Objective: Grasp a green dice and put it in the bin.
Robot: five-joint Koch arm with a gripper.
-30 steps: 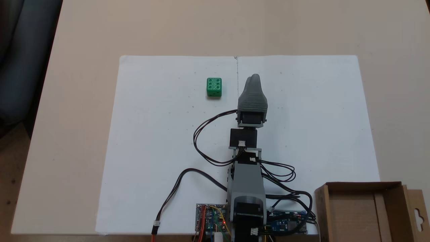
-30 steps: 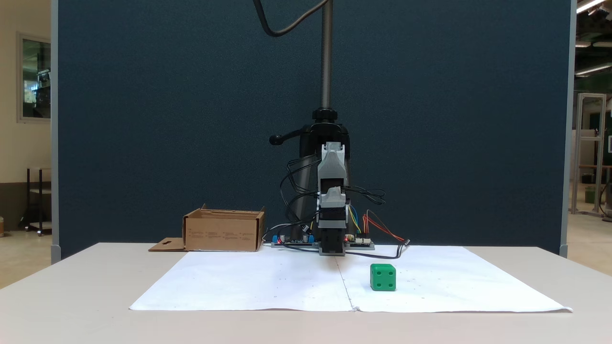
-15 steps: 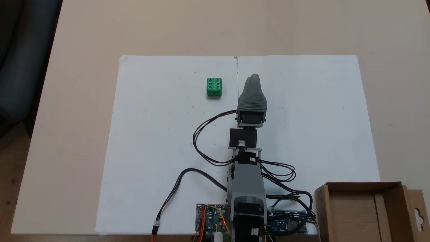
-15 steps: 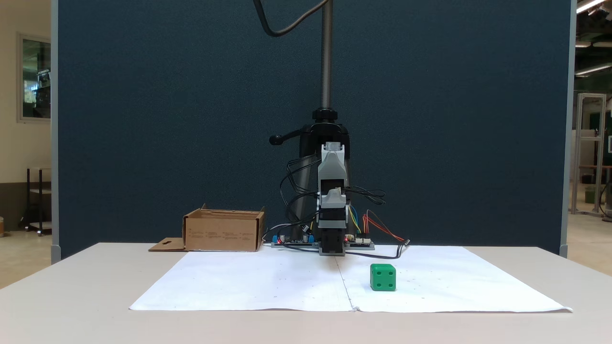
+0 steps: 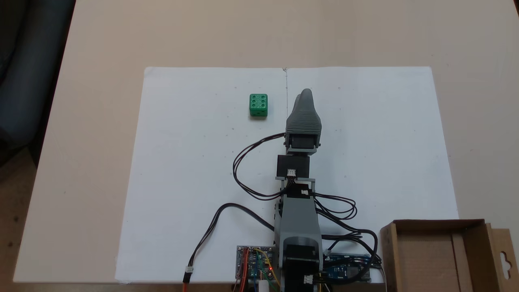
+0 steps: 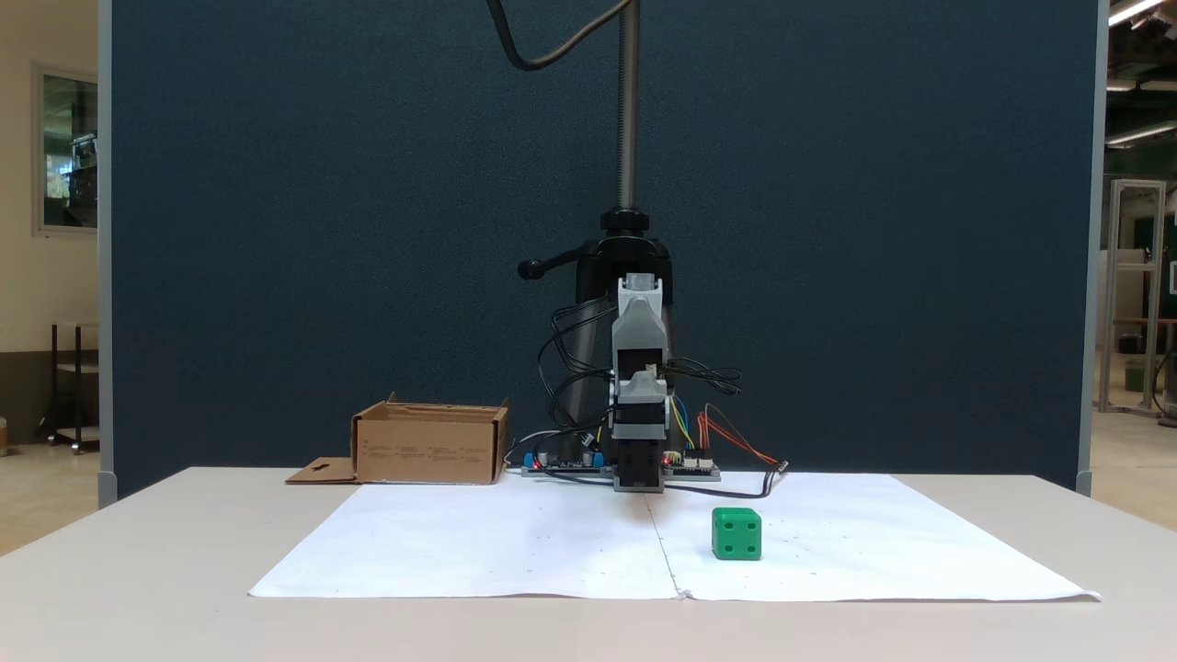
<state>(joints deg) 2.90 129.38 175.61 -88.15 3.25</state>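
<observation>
The green dice (image 5: 258, 105) lies on the white paper with its six-pip face up; seen from the front, the dice (image 6: 737, 533) is right of the centre crease. My gripper (image 5: 306, 93) stretches forward along the crease, its tips part open and nothing held, about a dice-width to the right of the dice when seen from above. From the front, the gripper (image 6: 641, 386) hangs well above the table and behind the dice. The cardboard bin (image 5: 429, 224) stands open by the arm's base at lower right; from the front, the bin (image 6: 428, 450) is at back left.
White paper (image 5: 194, 182) covers the middle of the beige table. Black cables (image 5: 243, 162) loop left of the arm, and circuit boards (image 5: 254, 261) sit at its base. A dark blue partition (image 6: 276, 230) and a camera pole (image 6: 628, 110) rise behind the arm.
The gripper has edged very slightly left and up in the top view. The dice and the bin have not moved.
</observation>
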